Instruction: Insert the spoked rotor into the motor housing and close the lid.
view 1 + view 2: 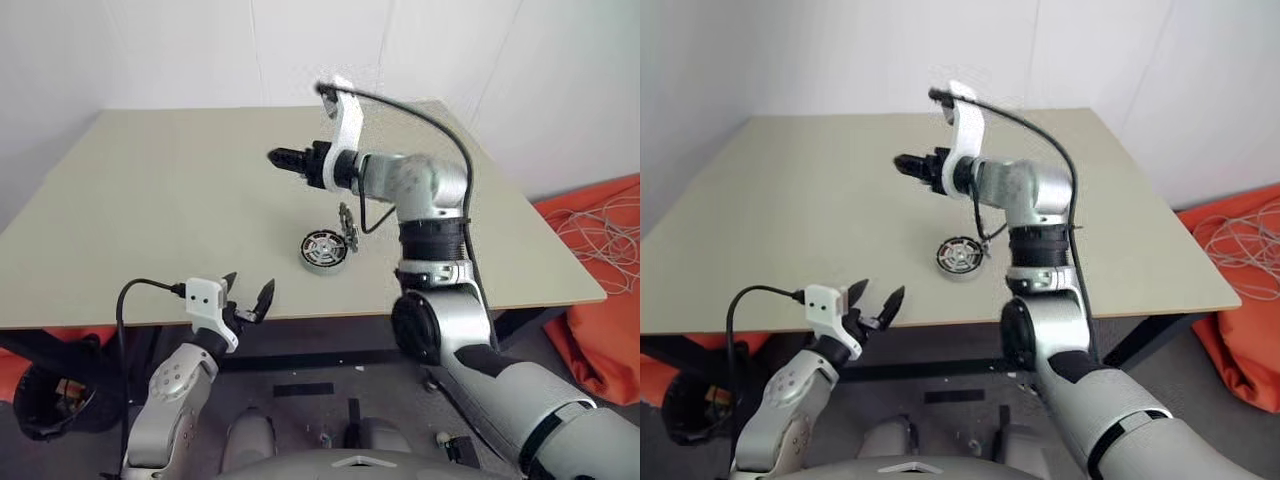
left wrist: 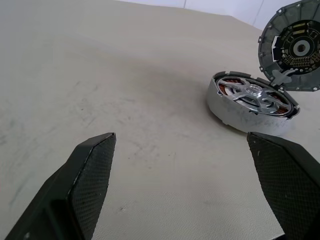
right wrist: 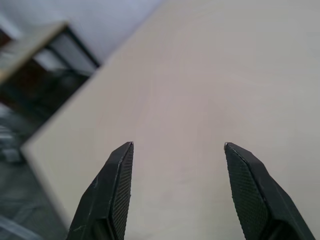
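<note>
Left wrist view cuts off the upright lid (image 2: 292, 47) above motor housing (image 2: 252, 102).

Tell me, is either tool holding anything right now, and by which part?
Nothing is held. The left tool and right tool both stand open and empty; the rotor sits in the motor housing, lid up.

You have the round silver-grey metal motor housing (image 1: 325, 250) sitting on the flat beige table (image 1: 150, 220), right of the middle and nearer the front edge than the back one. The silver spoked rotor (image 2: 255, 95) lies inside it. The round grey hinged lid (image 2: 292, 47) stands up from the housing's right rim. The left gripper (image 1: 250, 290) hangs at the front edge, left of the housing. The right gripper (image 1: 280, 157) is above the table, behind the housing.
</note>
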Controlling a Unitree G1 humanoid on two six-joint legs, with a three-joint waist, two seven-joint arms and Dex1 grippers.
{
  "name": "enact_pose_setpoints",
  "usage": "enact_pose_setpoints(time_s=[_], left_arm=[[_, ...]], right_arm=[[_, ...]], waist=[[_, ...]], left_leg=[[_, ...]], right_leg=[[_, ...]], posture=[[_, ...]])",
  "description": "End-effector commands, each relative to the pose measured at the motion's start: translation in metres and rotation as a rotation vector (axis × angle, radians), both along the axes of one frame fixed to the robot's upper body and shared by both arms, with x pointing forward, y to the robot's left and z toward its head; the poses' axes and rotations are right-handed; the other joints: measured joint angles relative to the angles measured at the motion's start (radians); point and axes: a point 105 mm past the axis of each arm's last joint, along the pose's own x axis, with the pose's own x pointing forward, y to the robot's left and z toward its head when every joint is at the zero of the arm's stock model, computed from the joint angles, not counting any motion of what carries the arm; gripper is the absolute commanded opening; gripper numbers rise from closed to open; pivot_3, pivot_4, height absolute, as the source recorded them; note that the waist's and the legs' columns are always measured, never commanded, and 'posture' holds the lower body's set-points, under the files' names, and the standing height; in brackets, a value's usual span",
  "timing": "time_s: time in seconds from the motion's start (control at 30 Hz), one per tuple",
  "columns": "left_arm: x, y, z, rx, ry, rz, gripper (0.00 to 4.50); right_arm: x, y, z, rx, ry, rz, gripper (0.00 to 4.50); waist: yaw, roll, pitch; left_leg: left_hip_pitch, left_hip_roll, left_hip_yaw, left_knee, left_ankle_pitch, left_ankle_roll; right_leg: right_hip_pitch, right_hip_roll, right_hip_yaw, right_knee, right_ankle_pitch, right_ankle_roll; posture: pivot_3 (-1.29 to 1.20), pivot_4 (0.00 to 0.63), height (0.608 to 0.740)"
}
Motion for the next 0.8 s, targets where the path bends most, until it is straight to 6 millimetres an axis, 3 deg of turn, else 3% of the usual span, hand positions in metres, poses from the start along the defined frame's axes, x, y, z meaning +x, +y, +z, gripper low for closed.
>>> enact_pose_setpoints(time_s=[0.03, 0.1, 0.23, 0.33, 0.5, 0.63, 0.8], left_arm=[[0.001, -0.001, 0.010, -0.006, -0.042, -0.012, 4.50], [0.002, 0.000, 0.010, -0.006, -0.042, -0.010, 4.50], [0.002, 0.000, 0.008, -0.002, -0.041, -0.011, 4.50], [0.002, 0.000, 0.008, -0.001, -0.041, -0.013, 4.50], [0.001, 0.001, 0.008, 0.002, -0.042, -0.017, 4.50], [0.001, 0.002, 0.009, 0.005, -0.045, -0.016, 4.50], [0.001, 0.002, 0.011, 0.006, -0.047, -0.015, 4.50]], right_arm=[[0.016, -0.026, 0.004, -0.291, -0.313, -0.076, 3.07], [0.020, -0.036, -0.004, -0.385, -0.365, -0.091, 2.61], [0.033, -0.077, -0.017, -0.594, -0.435, -0.167, 1.22], [0.034, -0.088, -0.025, -0.678, -0.450, -0.140, 0.16], [0.016, -0.107, -0.063, -0.872, -0.408, 0.077, 0.04], [-0.010, -0.108, -0.089, -0.891, -0.325, 0.276, 0.04], [-0.024, -0.095, -0.094, -0.781, -0.286, 0.314, 0.04]], waist=[[0.009, 0.000, 0.000], [0.009, 0.000, 0.000], [0.006, 0.000, 0.000], [0.005, 0.000, 0.000], [0.007, 0.000, 0.000], [0.007, 0.000, 0.000], [-0.004, 0.000, 0.000]], left_leg=[[0.000, 0.000, 0.000, 0.000, 0.000, 0.000], [-0.001, -0.001, 0.000, 0.001, 0.000, 0.000], [0.000, 0.000, 0.000, 0.001, 0.000, 0.000], [-0.001, -0.001, 0.001, 0.001, 0.000, 0.001], [-0.001, 0.000, 0.001, 0.002, -0.003, 0.006], [-0.001, 0.000, 0.001, 0.004, -0.005, 0.008], [-0.001, 0.001, 0.001, 0.004, -0.005, 0.010]], right_leg=[[0.000, 0.000, 0.000, 0.000, 0.000, 0.000], [0.000, -0.001, 0.000, 0.000, 0.000, 0.000], [0.000, 0.000, 0.000, 0.001, 0.000, 0.000], [0.000, 0.000, 0.000, 0.001, 0.000, 0.000], [0.001, 0.001, 0.000, 0.000, 0.000, -0.001], [0.001, 0.001, 0.000, 0.000, 0.000, -0.001], [0.003, 0.001, 0.000, 0.001, 0.000, -0.001]], posture=[[0.00, 0.000, 0.740], [0.00, 0.000, 0.740], [0.00, 0.000, 0.740], [0.00, 0.000, 0.740], [0.00, 0.000, 0.740], [0.00, 0.000, 0.740], [0.00, 0.000, 0.740]])
